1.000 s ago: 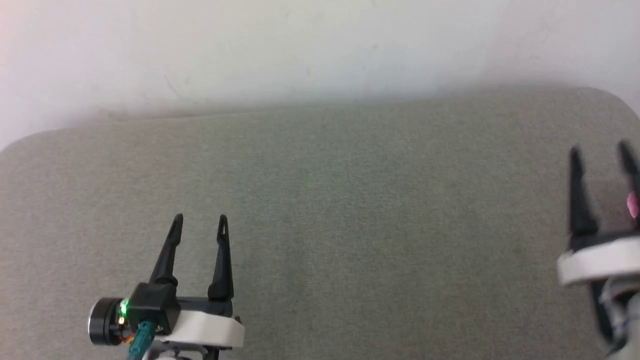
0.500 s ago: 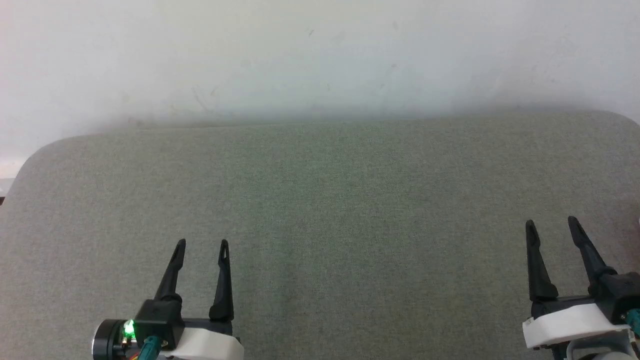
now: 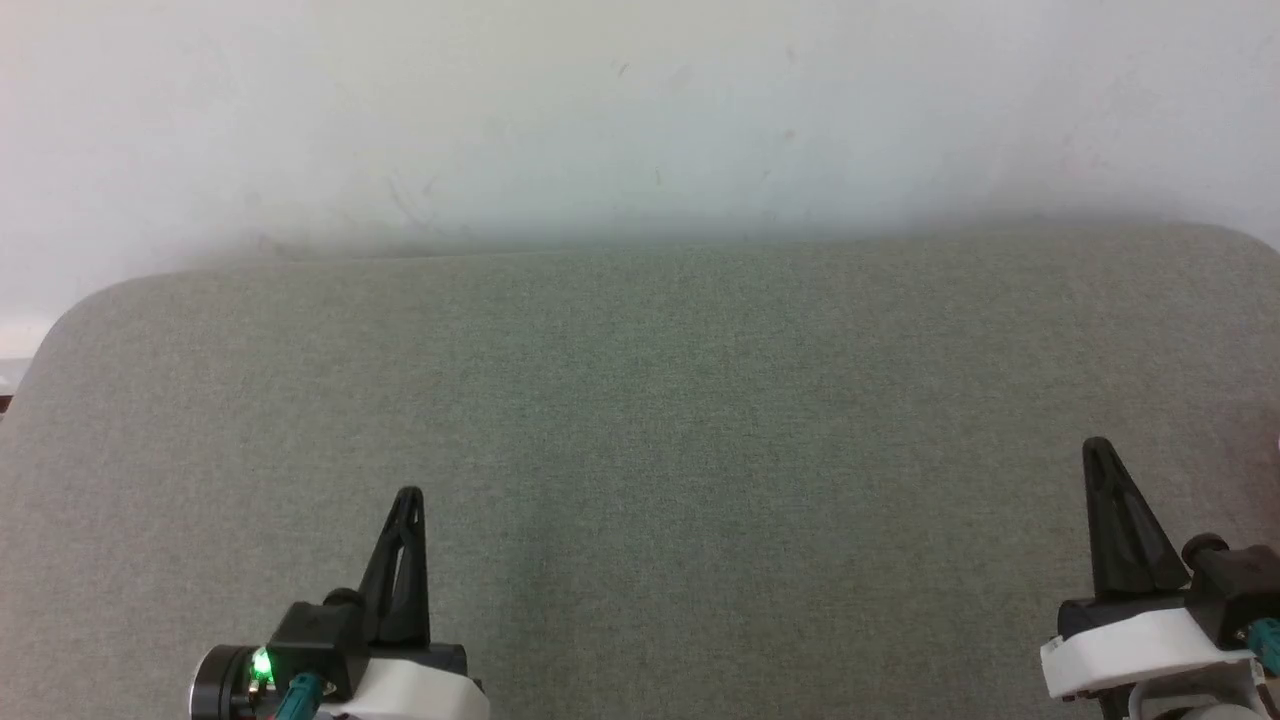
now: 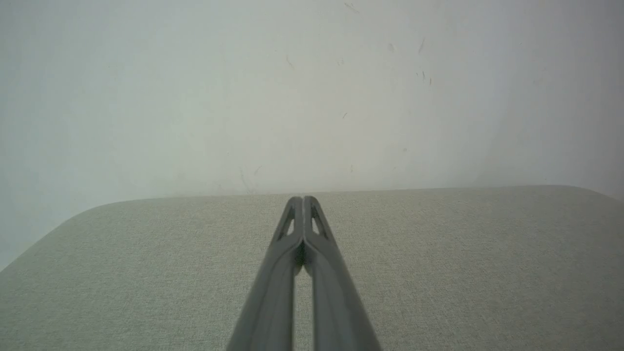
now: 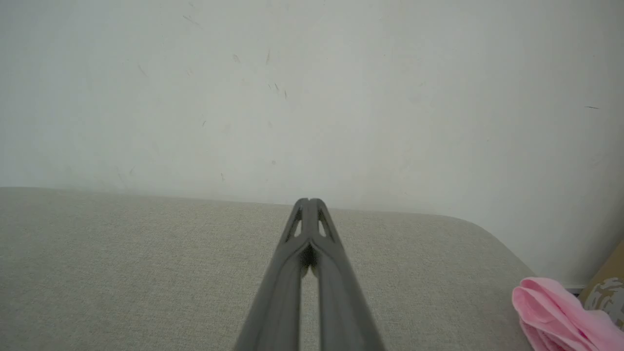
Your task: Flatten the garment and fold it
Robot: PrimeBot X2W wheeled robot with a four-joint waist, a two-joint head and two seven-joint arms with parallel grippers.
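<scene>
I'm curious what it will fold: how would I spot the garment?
Start at the wide grey padded surface under the white wall. In the right wrist view, follow it to its rounded right-hand corner. The garment lies bunched by that corner, bright pink beside a tan object.

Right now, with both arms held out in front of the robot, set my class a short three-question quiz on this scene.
1. True or false: the left gripper has its fingers shut together with nothing between them.
2. In the right wrist view, where is the pink garment relative to the right gripper?
A) pinched between its fingers
B) bunched at the lower right, apart from its fingers
C) spread flat under its fingers
3. Short answer: what does the right gripper hold?

Key: 1 true; 2 B; 3 nothing, its fingers are shut on themselves.
</scene>
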